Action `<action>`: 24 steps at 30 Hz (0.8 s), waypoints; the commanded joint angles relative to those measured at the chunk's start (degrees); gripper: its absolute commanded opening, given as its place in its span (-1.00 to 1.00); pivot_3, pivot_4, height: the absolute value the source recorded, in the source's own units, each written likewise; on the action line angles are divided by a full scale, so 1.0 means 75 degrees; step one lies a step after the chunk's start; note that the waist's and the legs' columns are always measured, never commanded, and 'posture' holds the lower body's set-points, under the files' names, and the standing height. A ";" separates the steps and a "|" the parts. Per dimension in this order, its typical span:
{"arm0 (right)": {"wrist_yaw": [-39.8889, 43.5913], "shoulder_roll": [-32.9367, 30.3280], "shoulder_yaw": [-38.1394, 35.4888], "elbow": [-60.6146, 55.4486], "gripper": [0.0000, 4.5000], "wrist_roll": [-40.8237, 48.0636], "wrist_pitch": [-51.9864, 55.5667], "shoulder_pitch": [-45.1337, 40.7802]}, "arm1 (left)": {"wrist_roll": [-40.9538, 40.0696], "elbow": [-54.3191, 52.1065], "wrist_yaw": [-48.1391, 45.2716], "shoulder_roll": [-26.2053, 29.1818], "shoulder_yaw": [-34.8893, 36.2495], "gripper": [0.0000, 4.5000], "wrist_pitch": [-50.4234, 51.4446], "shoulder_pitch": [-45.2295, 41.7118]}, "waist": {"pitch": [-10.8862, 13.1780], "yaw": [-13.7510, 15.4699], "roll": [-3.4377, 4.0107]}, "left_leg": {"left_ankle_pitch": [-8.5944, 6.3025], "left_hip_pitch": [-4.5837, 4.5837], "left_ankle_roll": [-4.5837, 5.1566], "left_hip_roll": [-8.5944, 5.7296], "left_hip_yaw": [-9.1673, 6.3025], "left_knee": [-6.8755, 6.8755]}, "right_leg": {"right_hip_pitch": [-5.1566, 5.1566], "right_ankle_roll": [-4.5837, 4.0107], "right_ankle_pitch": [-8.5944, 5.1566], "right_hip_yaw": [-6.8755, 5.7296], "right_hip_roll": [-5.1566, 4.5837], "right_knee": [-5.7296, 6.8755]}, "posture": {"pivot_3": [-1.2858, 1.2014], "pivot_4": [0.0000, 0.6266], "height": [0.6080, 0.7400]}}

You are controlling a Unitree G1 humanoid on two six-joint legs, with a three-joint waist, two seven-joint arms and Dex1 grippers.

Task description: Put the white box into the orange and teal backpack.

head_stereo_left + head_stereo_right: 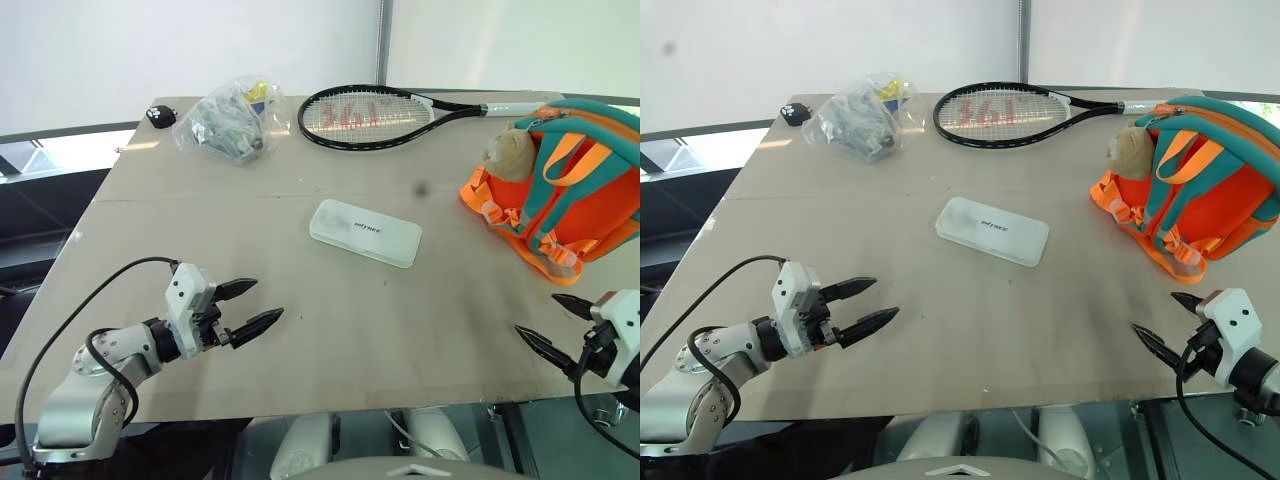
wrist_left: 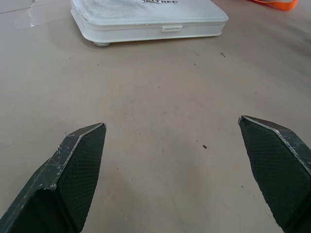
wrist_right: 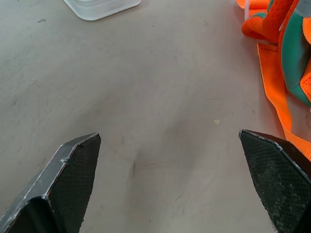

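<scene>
Beige tabletop, white wall behind. White box flat at table centre, lettering up, untouched. Orange and teal backpack at 3 o'clock from box, well apart, beige plush toy on its far-left side. Tennis racket at 12 o'clock from box, clear bag of small items at 11, small black object beyond bag at far-left corner. Left gripper at 7 o'clock from box, fingers spread wide, empty, above table. Right gripper at 4 o'clock from box, below backpack, fingers spread wide, empty.
</scene>
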 commanded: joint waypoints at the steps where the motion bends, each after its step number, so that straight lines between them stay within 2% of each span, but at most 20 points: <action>1: -0.0234 0.0165 -0.0047 -0.0339 1.00 0.0083 -0.0176 -0.0247 | -0.0201 -0.0222 0.0172 -0.0023 0.0199 0.99 0.0027 -0.0218 | 0.0001 0.0000 -0.0001 | 0.0000 0.0000 0.0000 0.0000 0.0000 0.0000 | 0.0000 0.0000 0.0000 0.0000 0.0000 0.0000 | 0.03 -0.52 1.00; 3: -0.0772 0.0488 0.0219 -0.0830 1.00 0.0075 -0.0187 -0.0628 | -0.0198 -0.0154 0.0657 -0.0236 0.0153 0.99 0.0175 -0.0648 | 0.0004 0.0003 0.0001 | 0.0000 0.0000 0.0000 0.0002 -0.0003 -0.0001 | 0.0001 0.0000 0.0000 -0.0002 0.0000 -0.0001 | 0.03 -0.52 1.00; 5: -0.1617 0.0791 0.0550 -0.1104 1.00 -0.0634 -0.0288 -0.1070 | -0.0340 -0.0077 0.0977 -0.0387 0.0204 0.99 0.0433 -0.1002 | 0.0004 0.0005 0.0001 | 0.0001 0.0005 -0.0002 0.0003 -0.0005 0.0000 | 0.0003 0.0003 0.0001 -0.0003 0.0001 0.0001 | 0.03 -0.52 1.00; 9: -0.2490 0.0794 0.1441 -0.1453 1.00 -0.1380 0.0735 -0.1801 | -0.0464 0.0062 0.1733 -0.0625 0.0203 0.99 0.1036 -0.1622 | 0.0001 -0.0006 -0.0002 | 0.0003 0.0015 -0.0009 0.0005 -0.0005 -0.0005 | 0.0005 0.0027 0.0016 -0.0003 0.0007 0.0004 | 0.03 -0.52 1.00; 12: -0.2733 0.1000 0.2044 -0.1264 1.00 -0.0733 0.2278 -0.2903 | -0.0619 0.0300 0.2676 -0.0773 0.0269 0.99 0.2020 -0.2333 | 0.0006 -0.0015 -0.0004 | 0.0019 0.0010 -0.0039 0.0004 -0.0006 -0.0006 | 0.0001 0.0026 0.0017 -0.0002 0.0008 -0.0001 | 0.03 -0.52 1.00; 13: -0.2979 0.1162 0.2193 -0.1205 0.78 -0.0748 0.2597 -0.3203 | -0.0616 0.0403 0.2818 -0.0807 0.0277 1.00 0.2136 -0.2538 | 0.0006 -0.0013 -0.0004 | 0.0020 0.0005 -0.0041 0.0003 -0.0007 -0.0006 | -0.0002 0.0025 0.0018 -0.0003 0.0007 -0.0002 | 0.03 -0.52 1.00; 15: -0.3284 0.1390 0.2508 -0.1151 0.47 -0.0862 0.2923 -0.3635 | -0.0724 0.0579 0.2848 -0.0840 0.0300 1.00 0.2288 -0.2825 | 0.0006 -0.0010 -0.0004 | 0.0020 0.0000 -0.0041 0.0003 -0.0017 -0.0007 | -0.0004 0.0024 0.0018 -0.0012 0.0008 -0.0002 | 0.03 -0.52 1.00; 18: -0.3573 0.1622 0.2920 -0.0997 -0.16 -0.0903 0.3557 -0.4164 | -0.0835 0.0939 0.2811 -0.0782 0.0252 1.00 0.2551 -0.3211 | 0.0006 -0.0011 -0.0003 | 0.0020 -0.0014 -0.0042 0.0002 -0.0023 -0.0014 | -0.0022 0.0024 0.0018 -0.0018 0.0008 -0.0001 | 0.03 -0.52 1.00; 21: -0.3582 0.1493 0.3615 -0.0576 -0.75 -0.1245 0.3755 -0.4563 | -0.0985 0.1505 0.2479 -0.0545 0.0001 1.00 0.3135 -0.3839 | 0.0005 -0.0006 -0.0004 | 0.0022 -0.0069 -0.0044 -0.0006 -0.0032 -0.0006 | -0.0072 0.0023 0.0021 -0.0023 0.0005 0.0002 | 0.03 -0.52 1.00; 23: -0.3684 0.1476 0.4045 -0.0197 -0.94 -0.1521 0.3889 -0.4928 | -0.1191 0.2121 0.2154 -0.0355 -0.0385 1.00 0.4044 -0.4567 | 0.0006 -0.0010 -0.0004 | 0.0022 -0.0086 -0.0045 -0.0018 -0.0031 -0.0009 | -0.0094 0.0023 0.0021 -0.0021 -0.0001 0.0005 | 0.03 -0.52 1.00; 24: -0.3763 0.1523 0.4177 -0.0012 -0.94 -0.1636 0.3934 -0.5117 | -0.1302 0.2450 0.1959 -0.0306 -0.0569 1.00 0.4501 -0.4955 | 0.0006 -0.0012 -0.0004 | 0.0022 -0.0087 -0.0045 -0.0022 -0.0032 -0.0009 | -0.0095 0.0023 0.0021 -0.0025 -0.0002 0.0006 | 0.03 -0.52 1.00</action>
